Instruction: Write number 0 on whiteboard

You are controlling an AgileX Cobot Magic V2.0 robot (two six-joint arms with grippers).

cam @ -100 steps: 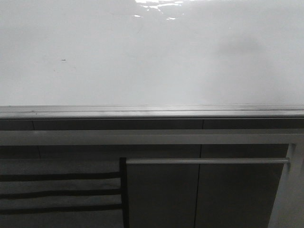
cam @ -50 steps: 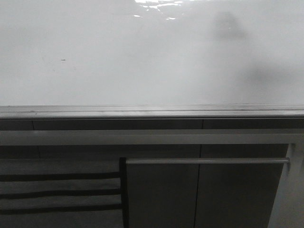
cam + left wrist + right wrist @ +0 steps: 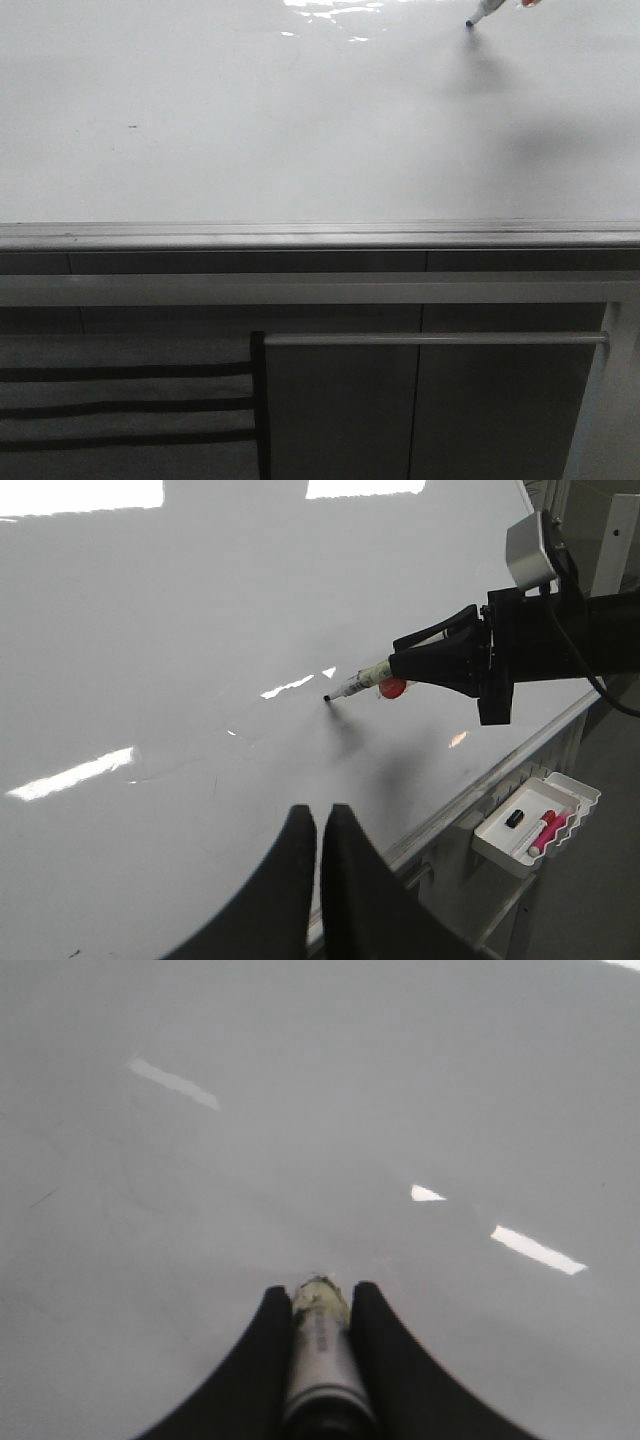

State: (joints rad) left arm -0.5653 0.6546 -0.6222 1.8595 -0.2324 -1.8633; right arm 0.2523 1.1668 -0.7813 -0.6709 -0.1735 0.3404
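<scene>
Scanning the whiteboard, we see no 0 yet. Our right hand clamps the marker, tip at the board; too light a press could skip. Left hand idles closed, empty.

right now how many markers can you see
3: one marker clamped in the right gripper, tip at the whiteboard; two red/pink markers lying in the tray beyond the board's edge. Others may be hidden.
</scene>
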